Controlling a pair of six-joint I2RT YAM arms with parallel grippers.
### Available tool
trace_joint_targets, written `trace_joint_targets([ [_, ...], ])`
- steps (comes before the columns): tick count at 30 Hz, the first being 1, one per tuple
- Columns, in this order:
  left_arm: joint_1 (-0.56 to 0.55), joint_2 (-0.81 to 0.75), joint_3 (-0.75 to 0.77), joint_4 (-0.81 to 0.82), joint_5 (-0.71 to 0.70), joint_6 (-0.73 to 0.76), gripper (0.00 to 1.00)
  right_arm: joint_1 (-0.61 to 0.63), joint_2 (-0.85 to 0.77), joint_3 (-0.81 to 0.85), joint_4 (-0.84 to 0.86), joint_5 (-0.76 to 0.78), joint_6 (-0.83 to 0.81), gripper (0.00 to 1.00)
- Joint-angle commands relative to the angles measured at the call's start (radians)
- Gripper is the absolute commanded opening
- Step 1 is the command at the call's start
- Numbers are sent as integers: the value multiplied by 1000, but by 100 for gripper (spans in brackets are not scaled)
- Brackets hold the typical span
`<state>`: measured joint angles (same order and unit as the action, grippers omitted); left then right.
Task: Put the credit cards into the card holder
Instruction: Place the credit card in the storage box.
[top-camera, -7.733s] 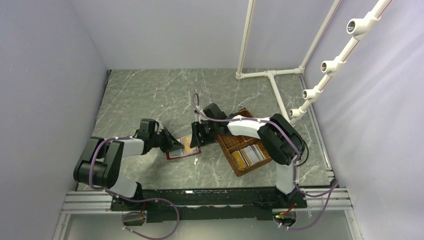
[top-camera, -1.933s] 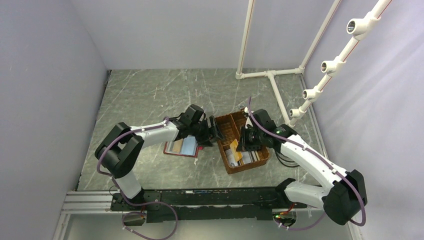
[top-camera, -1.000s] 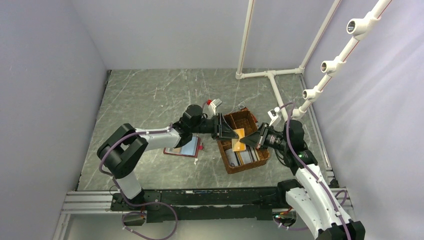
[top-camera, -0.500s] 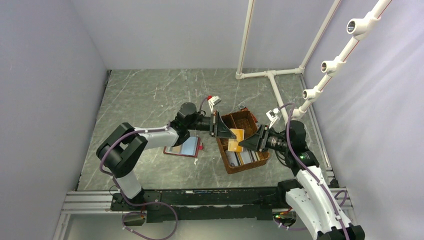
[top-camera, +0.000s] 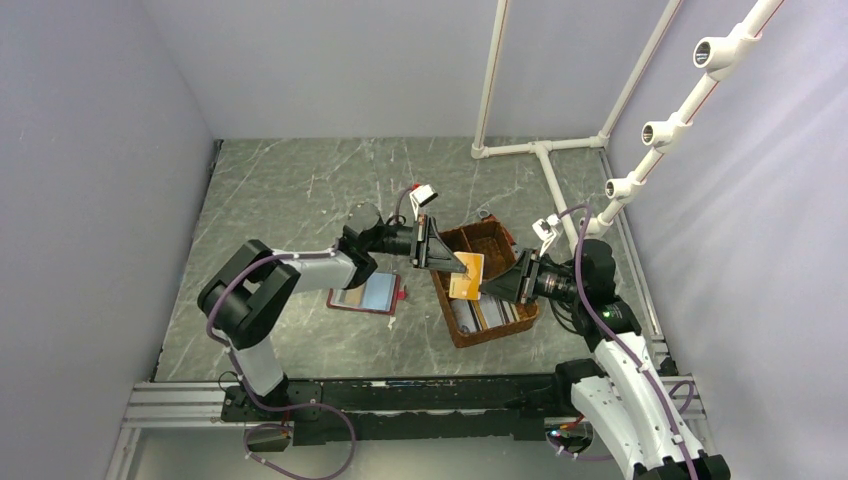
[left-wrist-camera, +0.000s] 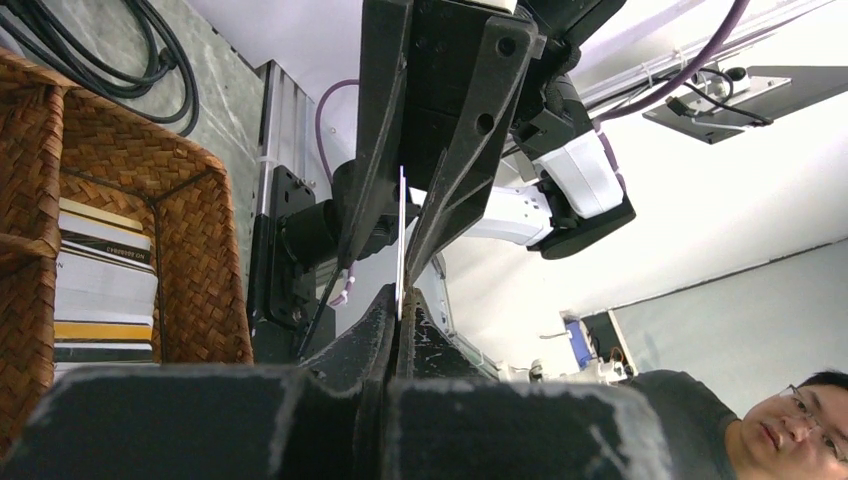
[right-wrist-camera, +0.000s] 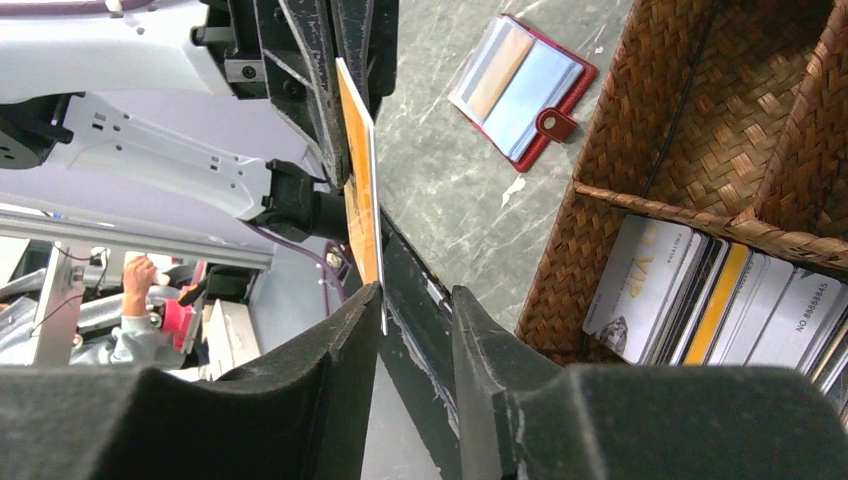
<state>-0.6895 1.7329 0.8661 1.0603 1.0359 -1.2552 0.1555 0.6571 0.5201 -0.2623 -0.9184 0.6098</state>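
A tan-orange credit card (top-camera: 467, 278) hangs upright over the basket between my two grippers. My left gripper (top-camera: 453, 264) is shut on its left edge; in the left wrist view the card (left-wrist-camera: 401, 230) shows edge-on above the pinched fingertips. My right gripper (right-wrist-camera: 415, 305) stands open, and the card (right-wrist-camera: 360, 195) rests against the inner face of its left finger with a gap to the other. The dark red card holder (top-camera: 399, 293) lies open on the table, left of the basket, with cards lying across it. Its snap tab shows in the right wrist view (right-wrist-camera: 549, 124).
The brown woven basket (top-camera: 447, 314) sits under both grippers, with several more cards (right-wrist-camera: 700, 300) standing in its near compartment. White pipe frames (top-camera: 540, 150) stand at the back right. Grey walls close in the table on both sides.
My left gripper has shut on the orange card and my right gripper has let go of it. The card and the left gripper have shifted slightly to the left.
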Motion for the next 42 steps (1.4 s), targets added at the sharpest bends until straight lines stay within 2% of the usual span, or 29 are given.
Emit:
trace_joint_targets([
  [1,1,37,21,198,34,-103,0,-6,-2,0,33,2,-2,32],
  [8,1,36,20,188,39,-98,0,-10,-4,-8,44,7,15,29],
  [25,-1,53,4,265,47,-144,0,-24,16,9,74,3,37,29],
  [34,-10,60,-1,295,47,-161,0,-36,29,-2,165,-35,119,29],
  [42,-12,59,-9,320,43,-172,0,-41,38,-8,195,-46,142,23],
])
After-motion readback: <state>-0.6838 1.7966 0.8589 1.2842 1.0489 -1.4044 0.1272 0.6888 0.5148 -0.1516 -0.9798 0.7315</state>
